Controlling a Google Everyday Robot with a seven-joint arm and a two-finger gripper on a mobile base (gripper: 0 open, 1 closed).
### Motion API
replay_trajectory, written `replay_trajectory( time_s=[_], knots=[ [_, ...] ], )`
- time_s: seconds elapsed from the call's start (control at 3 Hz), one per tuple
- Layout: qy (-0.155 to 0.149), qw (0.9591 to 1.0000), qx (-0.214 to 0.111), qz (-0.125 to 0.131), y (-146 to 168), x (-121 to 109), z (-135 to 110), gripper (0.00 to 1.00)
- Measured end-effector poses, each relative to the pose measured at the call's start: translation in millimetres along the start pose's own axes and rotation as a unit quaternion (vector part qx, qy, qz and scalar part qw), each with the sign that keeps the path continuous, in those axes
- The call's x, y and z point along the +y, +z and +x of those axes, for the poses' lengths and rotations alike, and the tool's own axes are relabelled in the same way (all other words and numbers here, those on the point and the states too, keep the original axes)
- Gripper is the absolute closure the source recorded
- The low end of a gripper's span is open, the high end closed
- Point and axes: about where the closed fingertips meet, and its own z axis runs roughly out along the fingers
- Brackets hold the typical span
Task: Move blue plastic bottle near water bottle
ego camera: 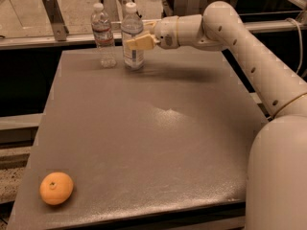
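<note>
The blue plastic bottle (132,32), wide, with a white cap and a big pale label, stands upright at the far edge of the grey table (144,143). My gripper (138,42) reaches in from the right and is opening around its middle, one finger crossing the front of the label. The water bottle (103,35), slimmer, with a reddish label band and a white cap, stands upright just left of it, a narrow gap apart.
An orange (56,188) lies at the near left corner of the table. My arm (240,42) spans the far right side. A metal rail and bracket (53,16) run behind the table's far edge.
</note>
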Motion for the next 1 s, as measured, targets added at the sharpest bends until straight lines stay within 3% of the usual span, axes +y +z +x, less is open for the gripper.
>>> replay_trajectory(
  time_s=[0.33, 0.67, 1.0],
  knots=[
    [0.006, 1.0, 0.004, -0.002, 1.9, 2.0, 5.0, 0.13],
    [0.009, 0.9999, 0.005, -0.001, 0.1, 3.1, 8.3, 0.0],
    [0.004, 0.9998, 0.008, 0.017, -32.0, 1.5, 6.4, 0.0]
  ],
)
